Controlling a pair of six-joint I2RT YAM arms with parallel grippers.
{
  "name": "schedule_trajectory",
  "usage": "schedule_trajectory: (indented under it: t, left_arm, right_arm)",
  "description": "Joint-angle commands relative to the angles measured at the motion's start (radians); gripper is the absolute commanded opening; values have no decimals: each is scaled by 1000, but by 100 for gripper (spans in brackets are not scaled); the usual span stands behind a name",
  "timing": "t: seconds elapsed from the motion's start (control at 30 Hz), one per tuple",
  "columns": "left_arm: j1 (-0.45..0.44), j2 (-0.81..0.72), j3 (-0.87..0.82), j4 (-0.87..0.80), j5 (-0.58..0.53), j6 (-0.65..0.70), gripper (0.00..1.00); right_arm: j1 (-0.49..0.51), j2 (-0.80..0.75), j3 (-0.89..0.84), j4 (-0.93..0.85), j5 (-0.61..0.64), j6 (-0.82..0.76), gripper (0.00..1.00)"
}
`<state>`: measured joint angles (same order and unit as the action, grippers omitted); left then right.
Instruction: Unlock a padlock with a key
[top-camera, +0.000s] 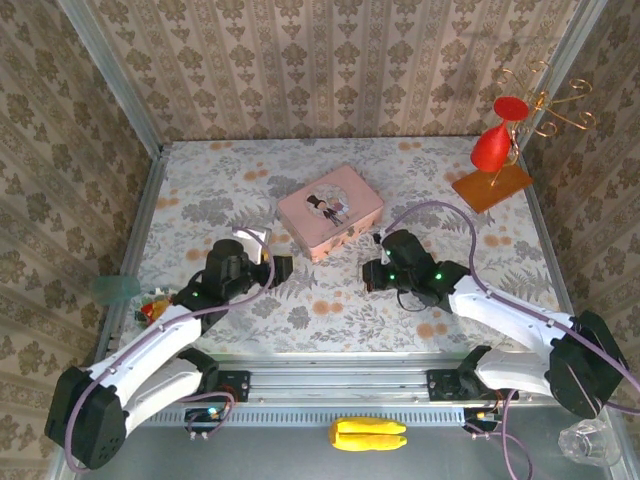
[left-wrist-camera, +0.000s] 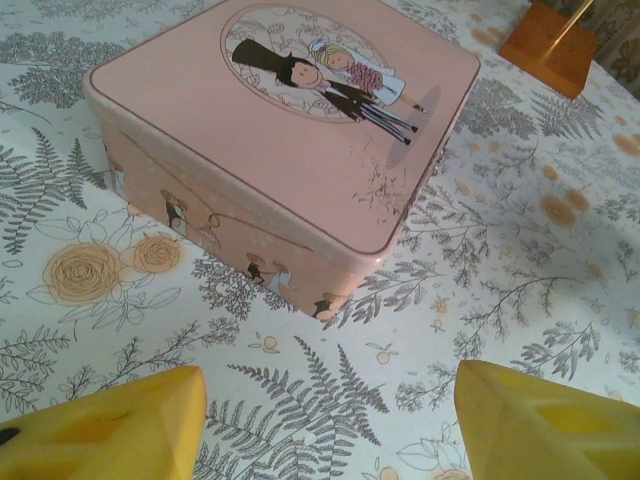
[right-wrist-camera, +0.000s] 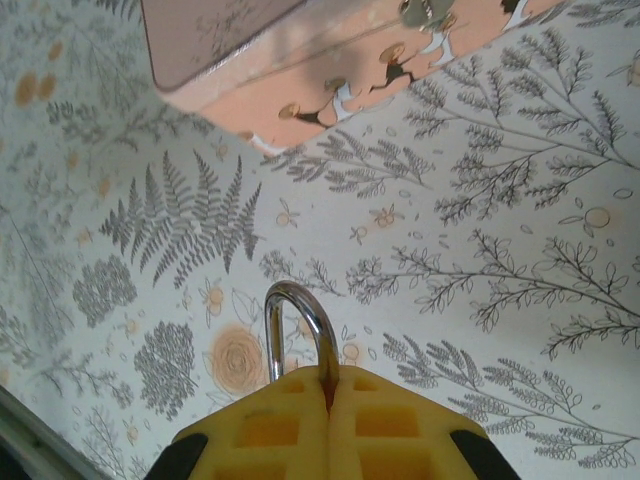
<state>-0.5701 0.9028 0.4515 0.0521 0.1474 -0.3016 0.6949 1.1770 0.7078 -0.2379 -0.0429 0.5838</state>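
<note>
A: Where is the tiny metal padlock (right-wrist-camera: 297, 330) sitting?
B: The right hand (right-wrist-camera: 328, 385) is clenching it, silvery shackle poking out over the fern-printed counter (right-wrist-camera: 500, 250).
A: And the left hand (left-wrist-camera: 330, 420)?
B: It is hanging released, facing the pink rectangular tin (left-wrist-camera: 300, 130) picturing a bride and groom.

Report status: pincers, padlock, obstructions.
Left pincer open, empty. Right pincer shut on small silver-shackled metal padlock. Pink rectangular tin directly ahead of left pincer.

My top camera looks down from behind my bases, both wrist cameras sit close, all three sharing the pink tin (top-camera: 330, 212).
</note>
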Motion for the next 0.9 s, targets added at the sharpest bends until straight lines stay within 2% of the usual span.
schedule_trajectory:
  t: [0.0, 0.3, 0.87]
  left_arm:
    - [-3, -17, -30, -5, -14, 48, 68]
    - [1, -38, -120, 96, -11, 76, 71]
    - [3, -17, -125, 123, 11, 48, 71]
  right_arm:
    - [34, -16, -7, -49, 73, -29, 0]
    - [119, 11, 33, -136, 151, -14, 0]
    - [182, 151, 82, -235, 200, 85, 0]
